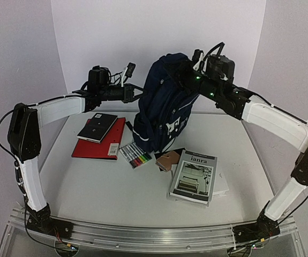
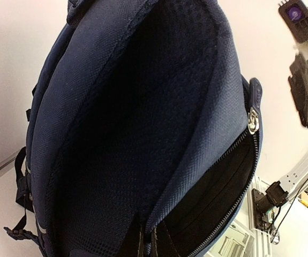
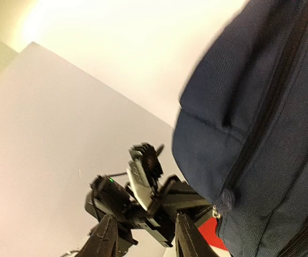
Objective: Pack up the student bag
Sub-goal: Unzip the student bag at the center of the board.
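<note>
Navy-blue fabric backpack [image 1: 162,107] is soft and floppy; your left claw [image 2: 147,238] pinches its opening rim; right claw [image 3: 145,225] gapes empty.

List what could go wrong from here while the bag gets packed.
1. The bag stands upright, with the left pincer partway up its left side and the right pincer up at its top. A sideways tug could tip it forward onto the markers in front of it.
2. The zip opening looks narrow in the left wrist view. The book may snag on its edge going in.
</note>
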